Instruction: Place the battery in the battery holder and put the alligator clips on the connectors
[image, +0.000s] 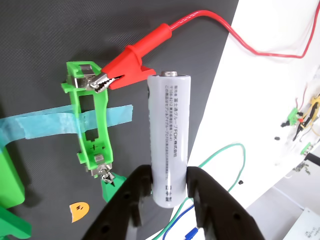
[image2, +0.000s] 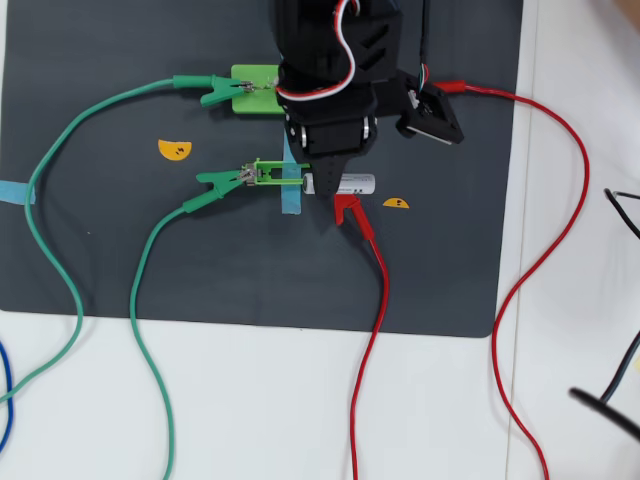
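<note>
In the wrist view my gripper is shut on the lower end of the white-silver battery, one black finger on each side. The battery lies parallel to the empty bright-green battery holder and just right of it. A red alligator clip bites the connector tab at the holder's top end. A green alligator clip sits at the bottom tab. Overhead, the battery pokes out beside my gripper, past the holder, whose right end the arm hides.
Blue tape straps the holder to the dark mat. A wider green block at the back carries another green clip; a second red clip lies right of the arm. Wires loop over the white table; orange stickers mark the mat.
</note>
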